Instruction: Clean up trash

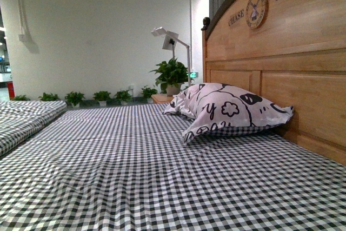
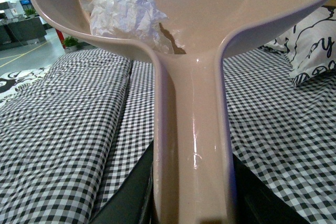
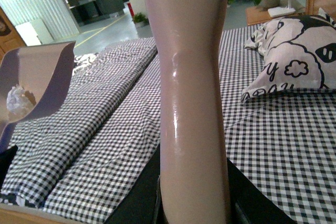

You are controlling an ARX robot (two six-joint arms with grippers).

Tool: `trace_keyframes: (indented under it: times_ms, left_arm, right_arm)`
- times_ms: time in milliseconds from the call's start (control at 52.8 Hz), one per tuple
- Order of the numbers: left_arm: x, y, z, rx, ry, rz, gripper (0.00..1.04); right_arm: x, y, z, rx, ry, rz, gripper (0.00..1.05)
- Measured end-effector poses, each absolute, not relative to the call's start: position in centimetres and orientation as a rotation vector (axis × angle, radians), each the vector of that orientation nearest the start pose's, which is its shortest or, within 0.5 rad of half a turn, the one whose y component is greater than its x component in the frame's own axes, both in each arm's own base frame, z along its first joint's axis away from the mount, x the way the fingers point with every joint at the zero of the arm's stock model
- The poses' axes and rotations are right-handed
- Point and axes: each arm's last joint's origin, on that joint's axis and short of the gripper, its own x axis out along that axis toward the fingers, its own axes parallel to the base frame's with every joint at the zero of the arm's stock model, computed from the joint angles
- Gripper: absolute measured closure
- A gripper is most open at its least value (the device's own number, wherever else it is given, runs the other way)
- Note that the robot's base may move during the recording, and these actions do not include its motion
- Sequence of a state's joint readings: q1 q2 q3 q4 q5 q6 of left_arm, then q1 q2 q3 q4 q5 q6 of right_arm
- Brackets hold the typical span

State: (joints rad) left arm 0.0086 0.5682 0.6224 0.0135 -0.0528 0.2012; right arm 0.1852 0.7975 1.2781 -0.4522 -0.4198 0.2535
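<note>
The trash point(image 2: 126, 11), a crumpled wad of white paper, lies inside the pale pink dustpan point(image 2: 210, 19), held above the checked bed. My left gripper point(image 2: 191, 203) is shut on the dustpan's long handle. In the right wrist view the pink handle of the brush point(image 3: 191, 93) rises straight up, and my right gripper point(image 3: 194, 203) is shut on it. That view also shows the dustpan point(image 3: 37, 77) off to one side with the trash point(image 3: 18, 98) in it. The brush's bristles are out of view. Neither arm appears in the front view.
A black-and-white checked bedsheet point(image 1: 135, 166) covers the bed. A white pillow with black drawings point(image 1: 227, 109) leans against the wooden headboard point(image 1: 292, 63). A folded checked quilt point(image 1: 21, 117) lies on the left of the bed. Potted plants point(image 1: 172, 77) and a lamp point(image 1: 167, 36) stand by the far wall.
</note>
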Motion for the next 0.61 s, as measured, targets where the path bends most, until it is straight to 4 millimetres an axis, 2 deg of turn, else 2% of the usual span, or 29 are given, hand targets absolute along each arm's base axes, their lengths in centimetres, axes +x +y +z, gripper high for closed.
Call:
trace_keyframes:
  times_ms: [265,417,606]
  left_arm:
    - [11.3,0.4,31.1,0.152,-0.099,0.148,0.78]
    - [10.5,0.3,30.5,0.122,-0.118,0.170,0.78]
    - [10.4,0.3,30.5,0.119,-0.119,0.167,0.78]
  right_arm:
    - [9.7,3.1,46.1,0.274,0.001,0.532,0.86]
    - [9.9,3.3,46.0,0.279,-0.020,0.496,0.86]
    - [10.2,3.1,45.2,0.291,-0.028,0.411,0.86]
